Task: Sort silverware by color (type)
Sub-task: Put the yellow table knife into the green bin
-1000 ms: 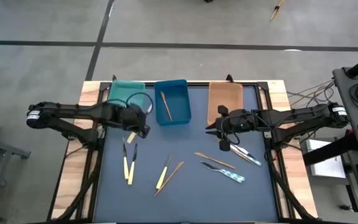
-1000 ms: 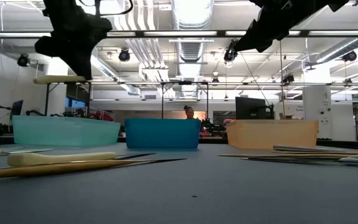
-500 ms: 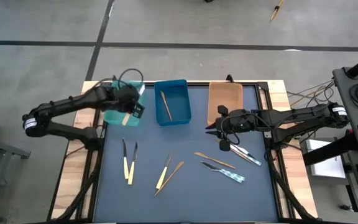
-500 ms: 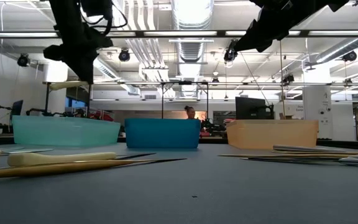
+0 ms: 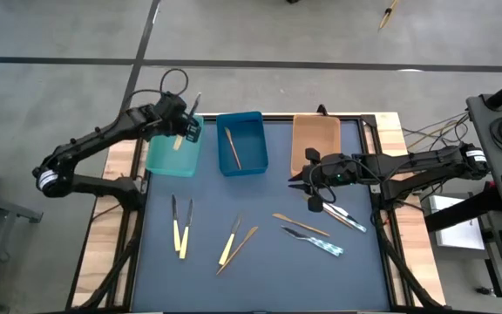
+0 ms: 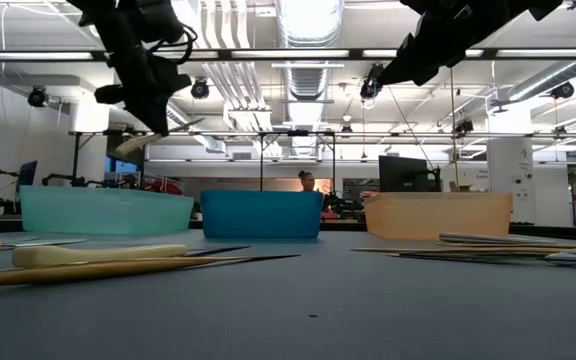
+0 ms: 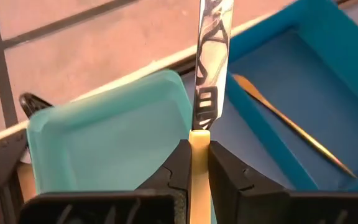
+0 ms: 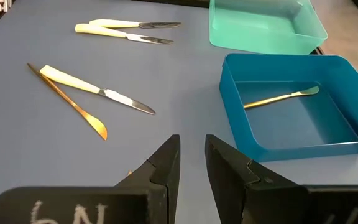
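Note:
My left gripper (image 5: pixel 182 131) hangs over the teal tray (image 5: pixel 168 157), shut on a cream-handled knife (image 7: pixel 211 56) whose silver blade points toward the far edge. My right gripper (image 8: pixel 192 151) hovers near the orange tray (image 5: pixel 315 139), its fingers a narrow gap apart with nothing between them. The blue tray (image 5: pixel 253 131) holds one tan utensil (image 5: pixel 232 148). On the mat lie two cream knives (image 5: pixel 181 228), a cream and a tan piece (image 5: pixel 235 241), a tan piece (image 5: pixel 301 225), a blue-handled piece (image 5: pixel 319 243) and a silver one (image 5: pixel 347 216). My left gripper pinches the knife's cream handle (image 7: pixel 199 142) between its two fingers. The knife lies across the fingers, which slant down toward the far edge, and the blade (image 7: pixel 214 37) sticks out ahead of them. It is lifted clear above the teal tray, tilted in the low view (image 6: pixel 146 142).
The three trays stand in a row along the mat's far edge. The loose silverware lies across the mat's near half. Bare mat (image 5: pixel 260 196) lies between the two arms.
My left gripper has swung from the teal tray's near edge toward the far edge and now hangs over that tray. It has turned on the way, still shut on the cream knife, whose blade now points toward the far edge.

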